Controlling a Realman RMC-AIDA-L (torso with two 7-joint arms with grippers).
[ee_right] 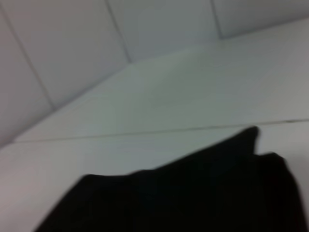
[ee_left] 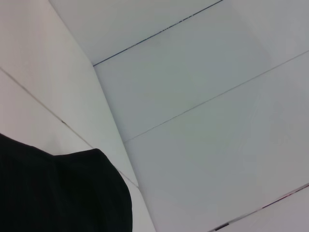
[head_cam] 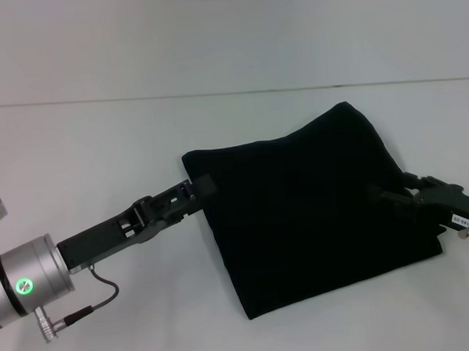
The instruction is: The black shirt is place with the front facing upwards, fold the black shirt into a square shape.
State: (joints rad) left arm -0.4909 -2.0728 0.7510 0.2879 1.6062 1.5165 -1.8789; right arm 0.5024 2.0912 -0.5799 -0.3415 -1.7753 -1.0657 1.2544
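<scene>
Black cloth is what matters here: the black shirt (head_cam: 307,215) lies already folded into a rough four-sided packet on the white bench (head_cam: 91,136), right of the middle and toward the near edge, no lettering showing. The left claw (head_cam: 197,187) sits at the packet's left edge near its far-left corner; the right claw (head_cam: 393,195) sits at the right edge. Dark fingers against dark cloth: I cannot tell whether the left claw is pinching fabric or spread; the right claw is spread, not pinching fabric.

My worry is that a claw drawing back while cloth is caught would drag a layer and undo the fold. The far-right corner already peaks upward, so the outline is skewed and a careless nudge could worsen it.

Room is generous: bare bench lies on the left and toward the far edge. The near-right edge is tighter.
</scene>
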